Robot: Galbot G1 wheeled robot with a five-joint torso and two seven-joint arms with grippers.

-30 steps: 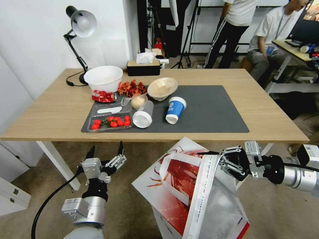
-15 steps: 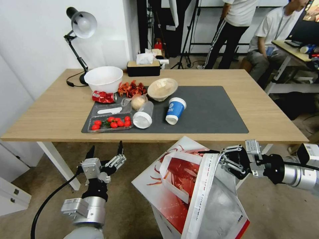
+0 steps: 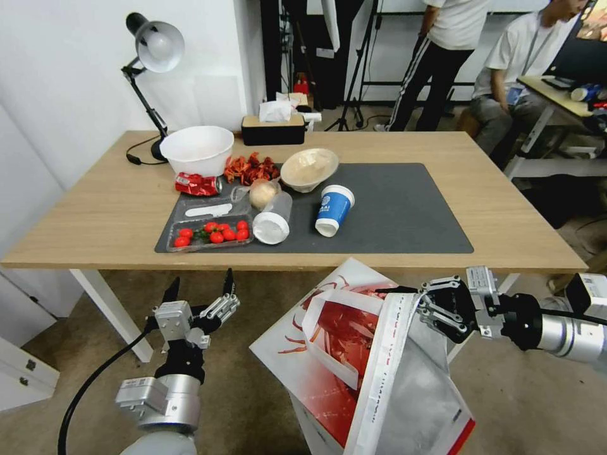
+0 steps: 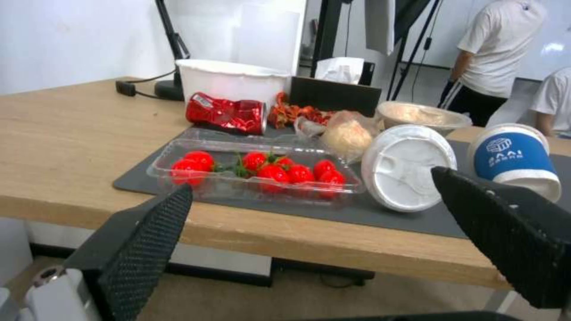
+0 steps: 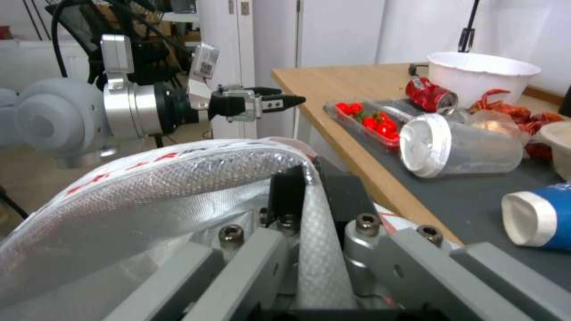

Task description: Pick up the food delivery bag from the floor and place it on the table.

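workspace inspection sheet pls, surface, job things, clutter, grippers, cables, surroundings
surface: light-wood table with dark mat.
job's things: food delivery bag hangs below the table edge, not on the table.
clutter: white bowl, crushed red can, tomato tray, tipped lidded cup, blue cup on its side, beige bowl, tissue box.
grippers: right gripper jaws clamp the bag's rim; left gripper open, empty, below the table edge.
cables: lamp cord on the tabletop.
surroundings: desk lamp, second desk.
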